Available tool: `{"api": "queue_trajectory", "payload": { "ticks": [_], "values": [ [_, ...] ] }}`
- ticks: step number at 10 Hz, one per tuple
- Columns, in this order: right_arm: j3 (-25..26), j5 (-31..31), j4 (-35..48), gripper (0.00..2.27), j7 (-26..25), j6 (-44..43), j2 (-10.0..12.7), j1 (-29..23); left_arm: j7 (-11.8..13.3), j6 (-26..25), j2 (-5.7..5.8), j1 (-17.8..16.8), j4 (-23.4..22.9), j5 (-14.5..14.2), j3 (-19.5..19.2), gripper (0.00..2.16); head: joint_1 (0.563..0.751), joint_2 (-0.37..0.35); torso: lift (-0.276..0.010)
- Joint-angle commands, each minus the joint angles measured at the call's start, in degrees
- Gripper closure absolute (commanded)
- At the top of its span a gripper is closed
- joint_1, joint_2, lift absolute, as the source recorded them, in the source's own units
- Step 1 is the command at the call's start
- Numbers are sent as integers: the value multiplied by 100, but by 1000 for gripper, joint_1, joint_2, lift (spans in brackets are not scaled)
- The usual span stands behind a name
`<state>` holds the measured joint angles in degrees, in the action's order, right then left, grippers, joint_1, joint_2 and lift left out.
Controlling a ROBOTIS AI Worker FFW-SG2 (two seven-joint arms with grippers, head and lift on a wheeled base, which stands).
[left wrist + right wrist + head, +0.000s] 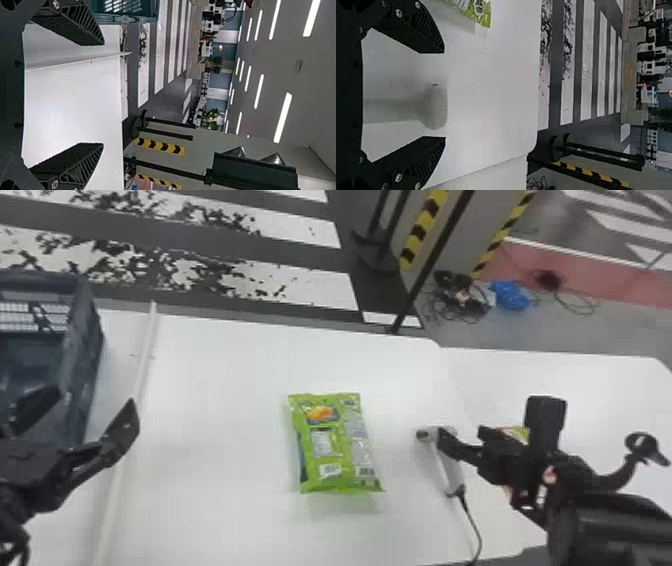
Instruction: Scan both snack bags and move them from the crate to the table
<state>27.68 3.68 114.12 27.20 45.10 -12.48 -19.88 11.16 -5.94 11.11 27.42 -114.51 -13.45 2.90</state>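
White tables bear two bags [332,440]; with left pincer [103,94] and right pincer [444,95] open, I judge scanning in hand, requiring next that the right close on the scanner [452,476].

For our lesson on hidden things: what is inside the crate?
Inside the crate, bare inner walls show; the left gripper hides part, and the head view's edge cuts off more.
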Motion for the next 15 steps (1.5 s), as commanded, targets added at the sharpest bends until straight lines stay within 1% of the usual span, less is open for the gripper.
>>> {"api": "queue_trajectory", "payload": {
  "ticks": [1,3,5,6,7,8,9,10,12,13,15],
  "values": [
    [106,1,-496,164,93,-172,0,72,0,0,-4,-9,34,0,8,87,695,-347,-88],
    [80,1,-935,164,304,-172,-8,204,0,18,-12,-9,69,0,8,87,695,-350,-88],
    [-61,-43,-1357,221,356,-224,-88,397,0,18,-12,-18,96,0,17,87,695,-350,-88],
    [-105,-96,-1533,525,479,-242,-158,485,0,53,-12,-18,122,0,17,87,695,-350,-88],
    [-131,-175,-1577,1339,497,-242,-158,538,0,53,-12,-18,131,0,17,87,695,-350,-88],
    [-175,-280,-1568,1875,479,-224,-158,555,0,53,-21,-18,140,0,17,87,695,-350,-88],
    [-210,-394,-1559,2020,488,-189,-167,564,0,53,-21,-18,131,0,17,87,695,-350,-88],
    [-228,-403,-1542,2250,479,-207,-167,564,0,53,-21,-18,131,0,17,87,695,-350,-88],
    [-219,-403,-1366,2250,471,-189,-149,511,0,53,-30,-18,131,0,17,87,695,-350,-88],
    [-193,-368,-1058,2250,462,-136,-96,371,0,53,-30,-18,131,0,17,87,695,-350,-88],
    [-131,-298,-144,2250,479,602,18,72,0,53,-30,-26,122,0,17,87,695,-350,-88]
  ]
}}
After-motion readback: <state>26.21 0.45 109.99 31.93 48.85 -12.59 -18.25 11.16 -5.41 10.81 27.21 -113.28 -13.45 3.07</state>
